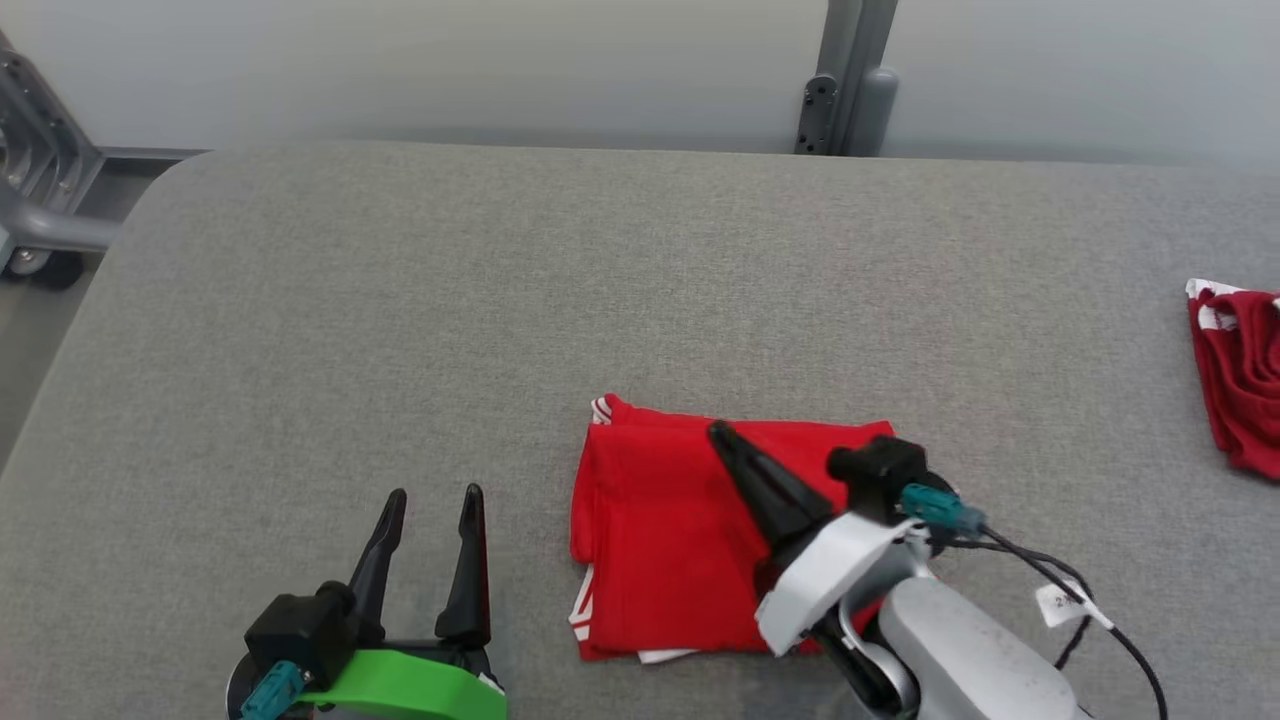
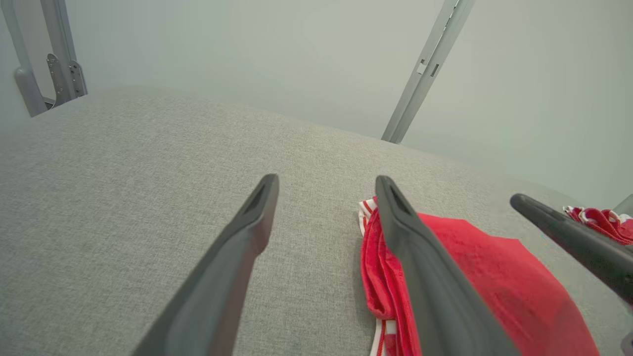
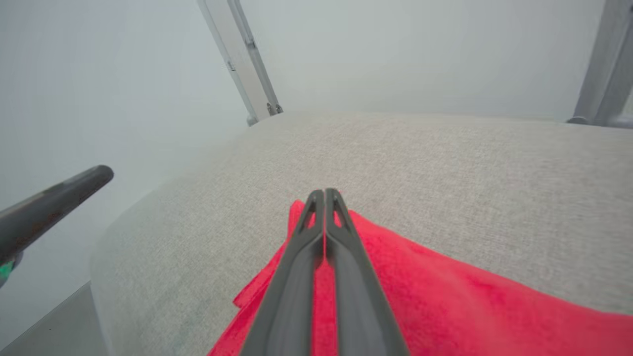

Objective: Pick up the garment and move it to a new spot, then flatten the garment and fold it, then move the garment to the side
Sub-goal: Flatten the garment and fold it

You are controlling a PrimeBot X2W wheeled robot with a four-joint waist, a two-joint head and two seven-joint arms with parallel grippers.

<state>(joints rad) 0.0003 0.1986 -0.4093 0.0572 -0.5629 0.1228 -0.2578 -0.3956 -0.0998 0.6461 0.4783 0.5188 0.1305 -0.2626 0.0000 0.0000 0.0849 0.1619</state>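
Red garment (image 1: 660, 540) looks light and floppy, so I'd pinch its stacked left edge. Over it the right gripper (image 1: 720, 435) is closed and empty. The left gripper (image 1: 435, 495) beside it is wide open.

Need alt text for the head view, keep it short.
A folded red garment lies near the front of a grey fabric table, with the right gripper shut and angled over it. The left gripper is open over bare table to the garment's left, and a second, crumpled red garment sits at the view's right edge.
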